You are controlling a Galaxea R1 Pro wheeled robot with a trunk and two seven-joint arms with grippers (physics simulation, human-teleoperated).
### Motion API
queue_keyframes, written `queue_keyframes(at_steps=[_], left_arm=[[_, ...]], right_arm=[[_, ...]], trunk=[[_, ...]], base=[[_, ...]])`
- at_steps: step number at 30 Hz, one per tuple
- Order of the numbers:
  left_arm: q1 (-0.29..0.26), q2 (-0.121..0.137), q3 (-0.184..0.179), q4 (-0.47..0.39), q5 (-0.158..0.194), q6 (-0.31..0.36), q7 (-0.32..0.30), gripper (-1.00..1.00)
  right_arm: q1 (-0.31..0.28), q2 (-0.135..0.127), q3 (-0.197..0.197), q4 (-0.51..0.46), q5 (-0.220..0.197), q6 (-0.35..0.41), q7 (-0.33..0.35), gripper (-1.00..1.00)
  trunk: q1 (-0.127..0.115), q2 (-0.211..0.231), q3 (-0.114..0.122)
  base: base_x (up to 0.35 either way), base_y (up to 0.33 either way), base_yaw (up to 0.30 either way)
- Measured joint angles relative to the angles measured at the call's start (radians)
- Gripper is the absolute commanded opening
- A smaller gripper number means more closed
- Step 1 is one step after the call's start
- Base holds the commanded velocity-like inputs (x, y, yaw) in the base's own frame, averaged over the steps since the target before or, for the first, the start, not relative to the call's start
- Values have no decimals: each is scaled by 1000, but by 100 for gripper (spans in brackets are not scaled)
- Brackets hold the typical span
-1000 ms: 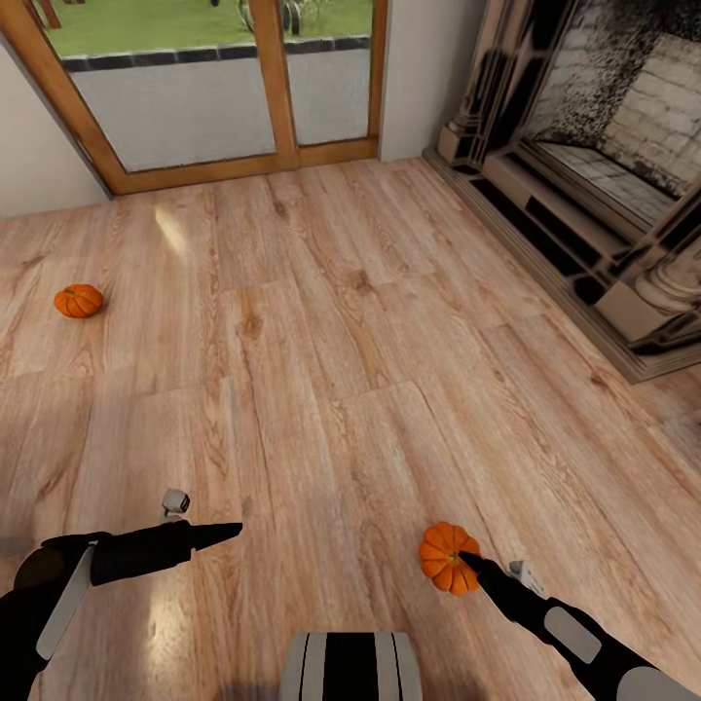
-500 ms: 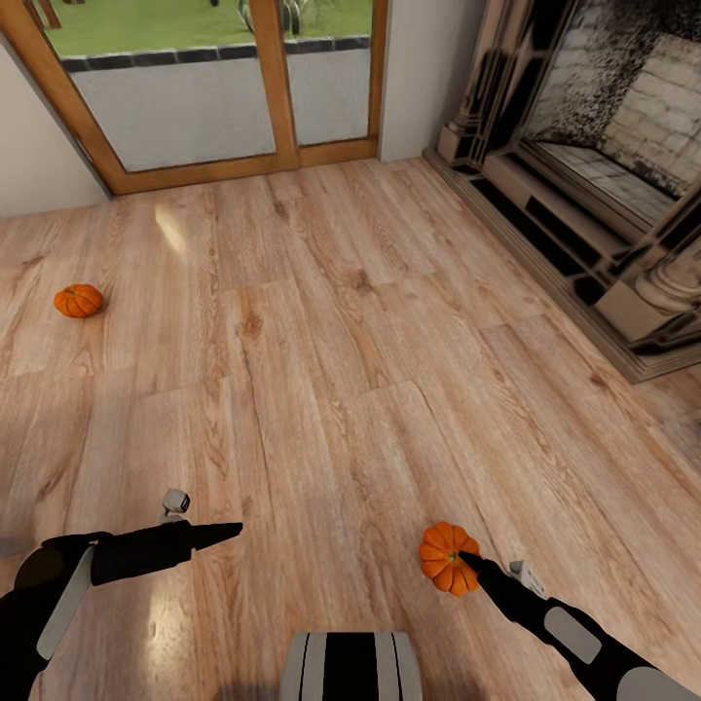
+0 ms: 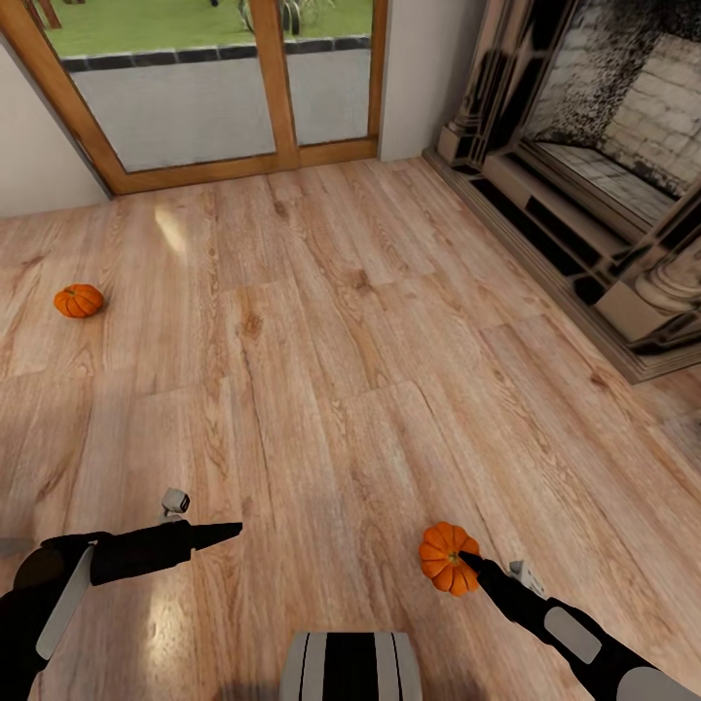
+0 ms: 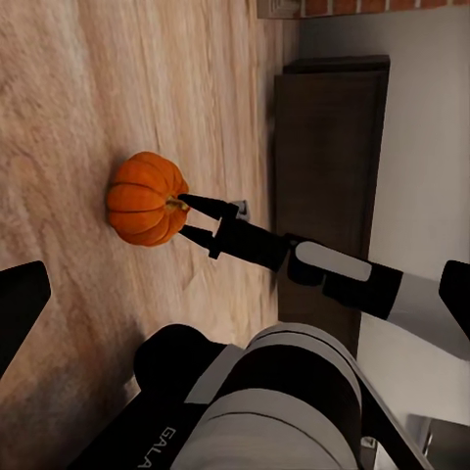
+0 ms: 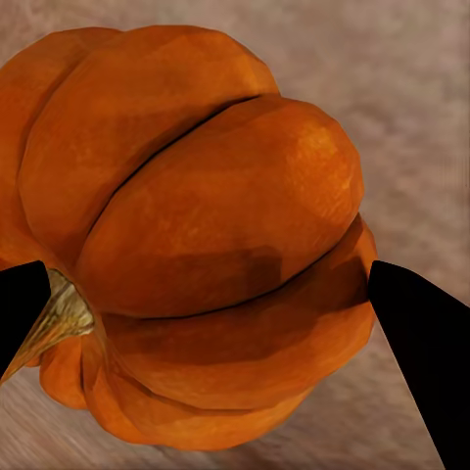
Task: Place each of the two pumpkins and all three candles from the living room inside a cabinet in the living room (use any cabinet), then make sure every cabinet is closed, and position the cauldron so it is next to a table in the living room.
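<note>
An orange ribbed pumpkin (image 3: 446,557) lies on the wood floor at the lower right of the head view. My right gripper (image 3: 463,559) is at its near side, closed on it, fingertips gripping the end with the stem. The left wrist view shows the same pumpkin (image 4: 145,199) with the right gripper (image 4: 184,217) touching its edge. In the right wrist view this pumpkin (image 5: 196,235) sits between the two dark fingers (image 5: 421,343). A second pumpkin (image 3: 78,300) rests far off to the left on the floor. My left gripper (image 3: 234,531) hovers open over bare floor, holding nothing.
A dark ornate fireplace (image 3: 584,166) with a raised hearth edge runs along the right. Wood-framed glass doors (image 3: 224,97) close the far wall. A dark-brown wooden unit (image 4: 328,147) stands against the white wall behind me. Open floor lies between the pumpkins.
</note>
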Motion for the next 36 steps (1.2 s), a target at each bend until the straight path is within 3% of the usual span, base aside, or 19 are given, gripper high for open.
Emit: queue_keyframes(at_steps=[5,9,16,27,32,36], left_arm=[[0,1,-3,-1,1,1,0,100],[0,4,-3,-1,2,1,-36,100],[0,8,-1,-1,2,0,-85,100],[0,10,2,-1,2,0,-87,100],[0,10,2,0,-1,0,-87,100],[0,10,2,-1,-2,0,-87,100]], right_arm=[[0,0,0,0,0,-1,0,-100],[2,0,19,4,11,-5,-25,-100],[1,-1,17,-8,7,-1,-14,-100],[1,-6,11,-26,7,33,114,-100],[1,-4,13,-47,7,30,246,-100],[2,-6,9,-47,9,28,294,-100]], trunk=[[0,0,0],[-2,1,15],[-5,3,42],[-10,5,85],[-12,6,104],[-14,7,120]], base=[[0,0,0],[0,0,0],[0,0,0],[0,0,0],[0,0,0],[0,0,0]])
